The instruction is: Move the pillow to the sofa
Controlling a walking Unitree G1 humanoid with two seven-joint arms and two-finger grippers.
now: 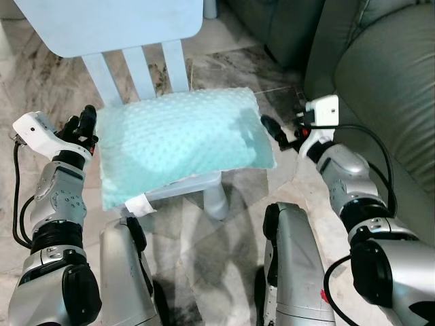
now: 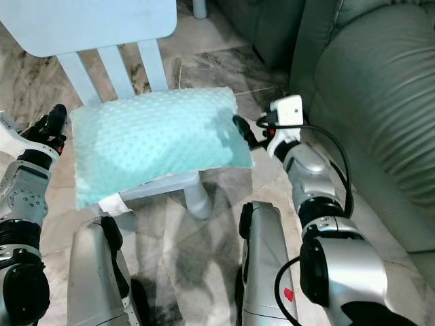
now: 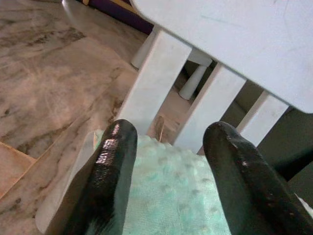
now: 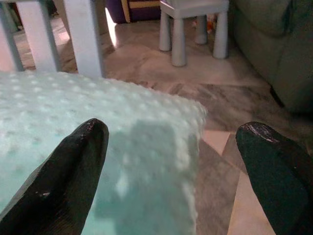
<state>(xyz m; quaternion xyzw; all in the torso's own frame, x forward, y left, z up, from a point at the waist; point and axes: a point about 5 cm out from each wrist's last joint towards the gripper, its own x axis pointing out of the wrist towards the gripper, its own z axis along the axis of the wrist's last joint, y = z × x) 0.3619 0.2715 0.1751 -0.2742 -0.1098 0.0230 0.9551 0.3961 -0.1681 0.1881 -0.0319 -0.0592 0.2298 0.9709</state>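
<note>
- Mint-green dotted pillow [image 1: 180, 146] lies flat on the seat of a small pale-blue slatted chair [image 1: 143, 64], covering nearly the whole seat; a white label [image 1: 139, 205] sticks out at its near left corner
- Chair stands on a marbled stone floor [image 1: 231, 71], its backrest on the far side from the robot and one pale leg [image 1: 215, 197] showing under the pillow's near edge
- Grey-green leather sofa [image 1: 387, 88] rises on the robot's right, near the chair but apart from it, with floor between them
- Left gripper [image 1: 86, 125] sits at the pillow's left edge; in the left wrist view its two black fingers [image 3: 110, 176] stand moderately apart, over the pillow's back-left corner by the chair slats, nothing clamped between them
- Right gripper [image 2: 246, 134] is at the pillow's right edge; in the right wrist view its fingers [image 4: 68, 176] are spread wide, one lying over the pillow's top surface, the other out beyond the pillow's corner above the floor
- Whether either gripper actually touches the fabric cannot be told
- Small pale stool [image 4: 193, 27] stands on the floor beyond the pillow, seen from the right wrist
- Robot's own silver legs [image 1: 292, 265] show below the chair's front
</note>
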